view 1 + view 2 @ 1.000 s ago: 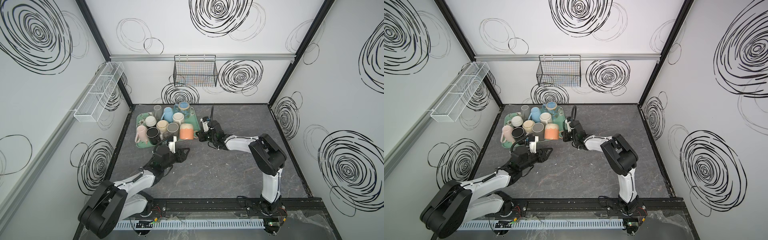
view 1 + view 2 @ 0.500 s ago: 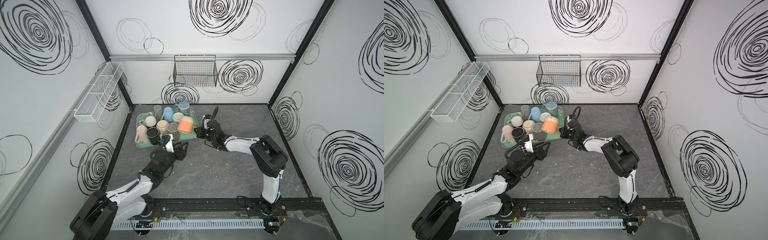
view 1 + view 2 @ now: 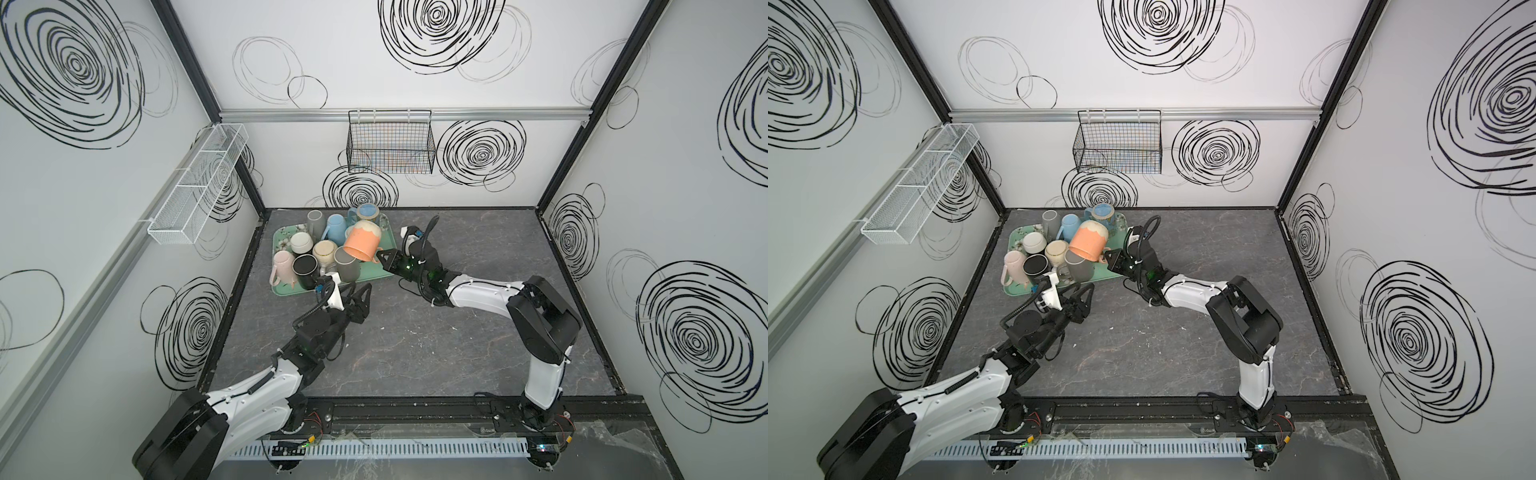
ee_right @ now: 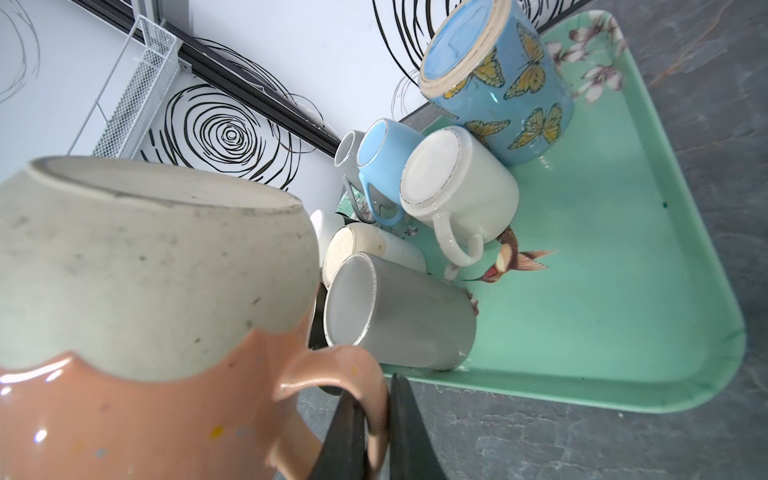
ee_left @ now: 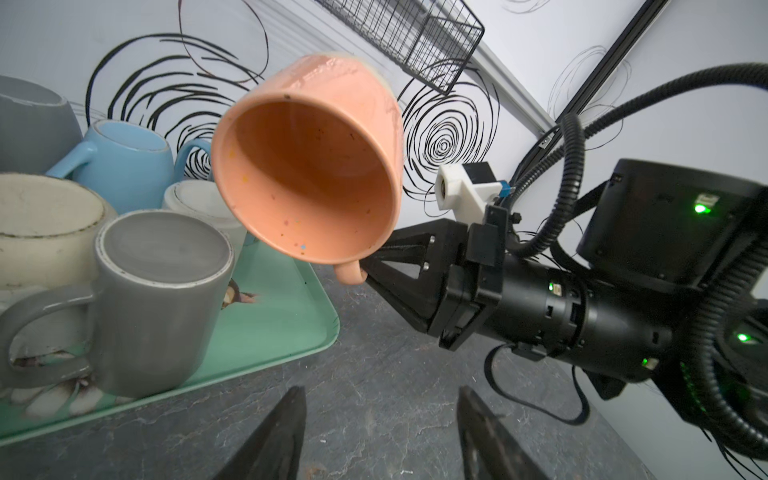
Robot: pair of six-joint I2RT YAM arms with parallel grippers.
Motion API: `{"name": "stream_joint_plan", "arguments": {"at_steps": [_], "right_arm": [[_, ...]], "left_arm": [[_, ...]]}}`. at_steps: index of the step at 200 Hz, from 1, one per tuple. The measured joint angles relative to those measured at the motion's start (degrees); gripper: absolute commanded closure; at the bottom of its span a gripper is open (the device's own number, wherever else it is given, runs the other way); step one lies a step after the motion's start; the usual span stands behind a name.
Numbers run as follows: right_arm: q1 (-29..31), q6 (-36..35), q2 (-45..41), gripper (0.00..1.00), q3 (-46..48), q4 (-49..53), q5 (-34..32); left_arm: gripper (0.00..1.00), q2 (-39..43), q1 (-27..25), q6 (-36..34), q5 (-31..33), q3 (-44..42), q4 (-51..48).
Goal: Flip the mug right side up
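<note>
Both top views show the orange mug held by the right arm above the green tray, tilted mouth-down toward the left arm, likely mid-flip. From the left wrist, the left jaws stand apart and empty, seemingly ready to receive it. From the right wrist, the right jaws are pinched tight on the mug's handle.

Orange mug, mint floral tray

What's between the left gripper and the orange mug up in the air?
Nothing: the left wrist view shows only bare tabletop between the left gripper and the orange mug; the green tray sits beside that stretch.
</note>
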State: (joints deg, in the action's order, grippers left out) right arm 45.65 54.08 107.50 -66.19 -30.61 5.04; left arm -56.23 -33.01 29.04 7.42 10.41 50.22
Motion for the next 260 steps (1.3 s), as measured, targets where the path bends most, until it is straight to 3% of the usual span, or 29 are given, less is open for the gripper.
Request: {"name": "stream_joint_plan", "arguments": {"at_steps": [42,96,183,260], "right_arm": [[1.7,2.91,-0.68,1.0,-0.79,0.09,-0.44],[2.82,4.63,-2.99,1.0,-0.85,-0.02,-1.14],[2.95,8.55,-4.0,1.0,-0.83,-0.72,-1.27],[2.4,11.78,-5.51,1.0,-0.61,-1.84,-2.45]], "left_arm": [[0.41,-6.45,0.04,-0.52,1.29,1.16,7.61],[0.54,-16.94,2.25,1.86,0.68,4.66,16.44],[0.69,-22.56,3.65,3.82,0.15,9.68,23.28],[0.68,-28.17,4.74,4.55,-1.22,15.19,25.31]]}}
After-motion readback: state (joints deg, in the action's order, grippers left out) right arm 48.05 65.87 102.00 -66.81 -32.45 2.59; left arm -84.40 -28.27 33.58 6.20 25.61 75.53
